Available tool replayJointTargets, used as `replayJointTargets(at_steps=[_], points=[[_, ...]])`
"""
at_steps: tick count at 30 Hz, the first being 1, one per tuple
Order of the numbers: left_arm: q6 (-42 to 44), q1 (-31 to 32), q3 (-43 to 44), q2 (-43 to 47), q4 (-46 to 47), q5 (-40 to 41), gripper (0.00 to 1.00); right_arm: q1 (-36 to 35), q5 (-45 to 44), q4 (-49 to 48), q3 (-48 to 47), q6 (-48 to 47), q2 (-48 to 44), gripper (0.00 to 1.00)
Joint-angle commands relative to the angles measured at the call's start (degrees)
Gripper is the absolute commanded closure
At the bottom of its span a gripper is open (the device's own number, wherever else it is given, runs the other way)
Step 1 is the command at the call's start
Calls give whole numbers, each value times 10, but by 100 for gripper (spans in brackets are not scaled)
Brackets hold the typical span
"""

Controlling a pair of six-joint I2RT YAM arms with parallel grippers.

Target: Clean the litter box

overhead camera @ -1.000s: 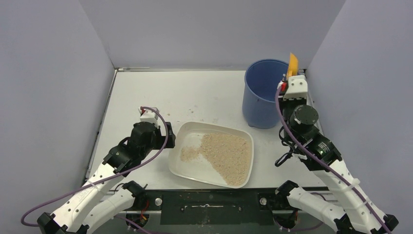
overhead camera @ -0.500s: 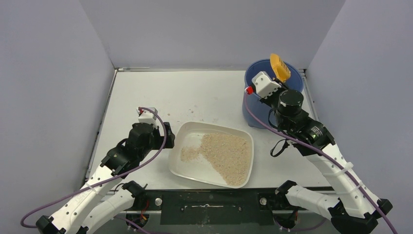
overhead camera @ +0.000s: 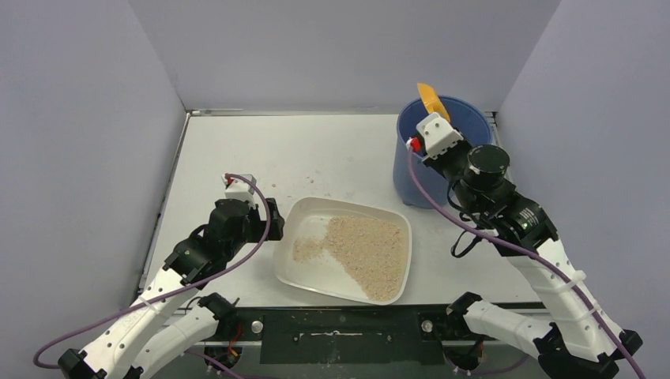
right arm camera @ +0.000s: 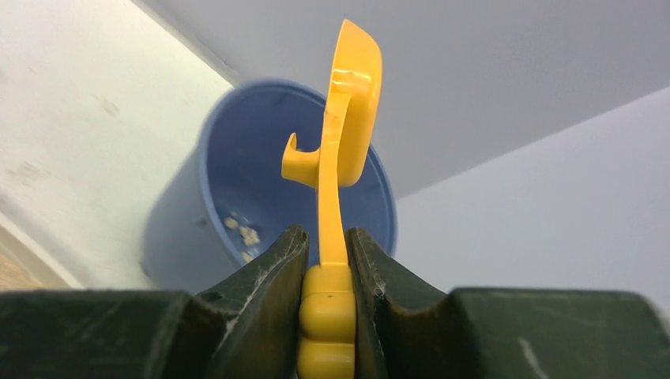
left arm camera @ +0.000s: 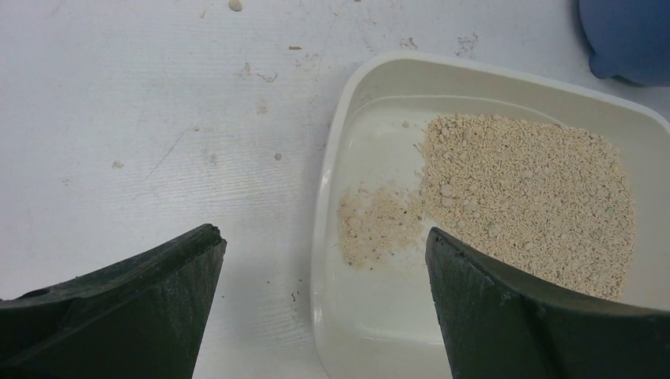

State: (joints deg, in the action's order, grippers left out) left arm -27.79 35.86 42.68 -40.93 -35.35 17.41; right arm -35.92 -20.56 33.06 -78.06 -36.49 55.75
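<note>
The litter box (overhead camera: 292, 268) is a shallow off-white tray at the table's near middle, with beige litter (overhead camera: 367, 253) heaped on its right side and a thin patch on the left. It also shows in the left wrist view (left arm camera: 332, 237). My left gripper (left arm camera: 324, 308) is open and empty, low over the tray's left rim; in the top view it sits by the tray's left edge (overhead camera: 272, 221). My right gripper (right arm camera: 328, 245) is shut on the handle of the yellow scoop (right arm camera: 348, 118), held edge-on over the blue bucket (right arm camera: 261, 181). The scoop (overhead camera: 430, 99) stands above the bucket (overhead camera: 419, 178).
A few litter clumps (right arm camera: 245, 234) lie inside the bucket. Stray grains and scuffs dot the white table (left arm camera: 158, 118) left of the tray. Grey walls close in the back and both sides. The bucket stands at the back right, close to the tray's far right corner.
My right arm swung from the bucket's right rim across to its left side, and the scoop turned from flat to edge-on above the bucket. The left arm and tray stayed still.
</note>
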Motion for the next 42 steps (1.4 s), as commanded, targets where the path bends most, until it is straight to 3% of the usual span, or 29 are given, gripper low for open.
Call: replayJointTargets(at_steps=[1,17,31,42], points=[[8,2,2,5,26,7,3,3,92,-43,-40,125,-27,100],[7,1,2,-3,28,6,3,4,316,-4,-30,456,-9,100],[7,1,2,-8,27,4,3,4,449,-21,159,622,-32,100],[9,1,2,-19,29,-4,3,4,476,-151,326,770,-55,100]])
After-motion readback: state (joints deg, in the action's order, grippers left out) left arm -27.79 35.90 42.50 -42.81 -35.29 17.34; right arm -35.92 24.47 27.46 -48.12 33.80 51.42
